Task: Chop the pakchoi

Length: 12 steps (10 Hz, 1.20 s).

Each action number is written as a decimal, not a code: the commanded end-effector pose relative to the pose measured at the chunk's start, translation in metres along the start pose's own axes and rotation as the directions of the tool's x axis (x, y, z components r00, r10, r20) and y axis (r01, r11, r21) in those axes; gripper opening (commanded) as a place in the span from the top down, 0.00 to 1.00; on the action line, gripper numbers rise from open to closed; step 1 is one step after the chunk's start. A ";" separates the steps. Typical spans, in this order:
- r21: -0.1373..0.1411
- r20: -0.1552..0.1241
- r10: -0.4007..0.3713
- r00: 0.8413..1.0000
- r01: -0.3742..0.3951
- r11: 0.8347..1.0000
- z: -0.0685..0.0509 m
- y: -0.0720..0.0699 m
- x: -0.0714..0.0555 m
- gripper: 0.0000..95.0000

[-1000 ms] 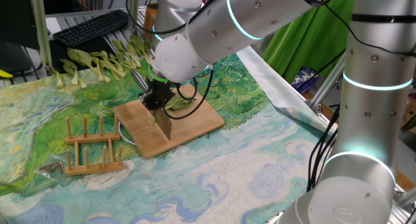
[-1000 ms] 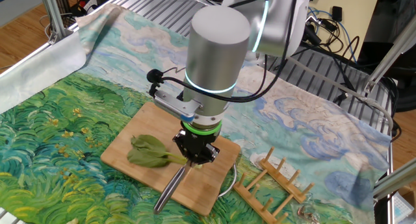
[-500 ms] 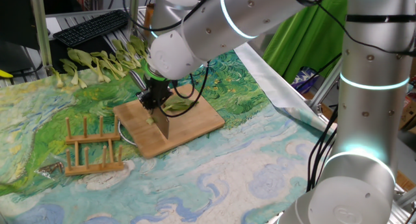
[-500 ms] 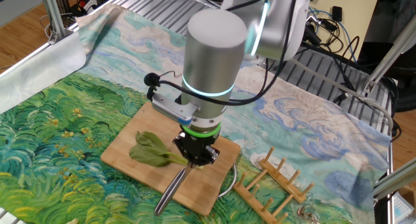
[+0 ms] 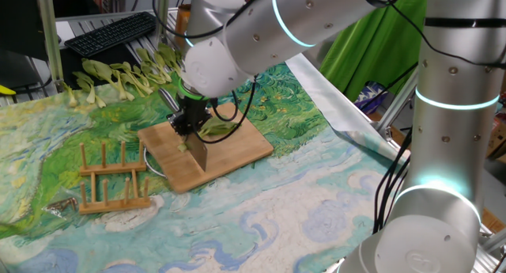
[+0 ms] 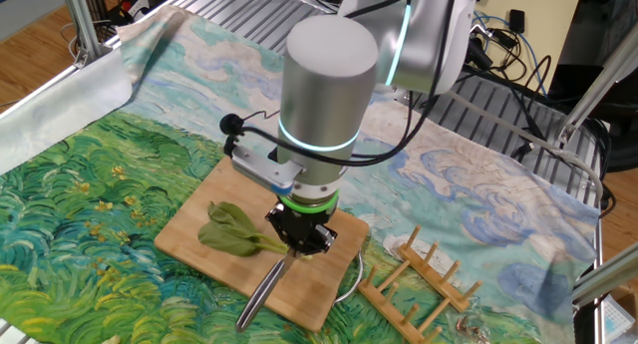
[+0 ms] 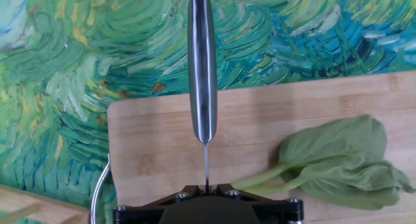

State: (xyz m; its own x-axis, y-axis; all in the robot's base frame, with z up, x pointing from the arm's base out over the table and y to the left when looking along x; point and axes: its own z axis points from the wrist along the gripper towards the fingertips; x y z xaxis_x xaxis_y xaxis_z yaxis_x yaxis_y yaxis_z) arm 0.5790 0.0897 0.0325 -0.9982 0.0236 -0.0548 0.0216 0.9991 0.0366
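A robot end effector [image 6: 299, 236] clamped on a knife [image 7: 202, 62], blade down on a wooden cutting board [image 6: 204, 252]. The pakchoi [image 6: 233, 231] lies on the board, just beside the blade.

The arm [image 5: 443, 107] has silver cylindrical links with glowing cyan rings, black cables, and what looks like a green wrist band.

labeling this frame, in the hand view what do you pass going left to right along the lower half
painted tablecloth → left edge of the wooden cutting board → knife, held by the hand → pakchoi lying on the board
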 end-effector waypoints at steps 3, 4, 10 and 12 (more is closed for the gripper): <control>-0.030 -0.003 0.064 0.998 -0.064 0.997 -0.004 0.021 0.001 1.00; -0.026 -0.002 0.059 0.998 -0.059 0.998 -0.004 0.021 0.001 1.00; 0.006 -0.030 0.036 0.999 -0.036 0.999 -0.025 0.015 0.002 1.00; 0.016 -0.029 0.015 0.999 -0.015 1.000 -0.028 0.007 -0.001 1.00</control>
State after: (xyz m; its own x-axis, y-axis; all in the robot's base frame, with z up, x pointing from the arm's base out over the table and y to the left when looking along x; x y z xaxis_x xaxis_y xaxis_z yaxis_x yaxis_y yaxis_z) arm 0.5781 0.0948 0.0597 -0.9990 0.0361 -0.0277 0.0355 0.9991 0.0213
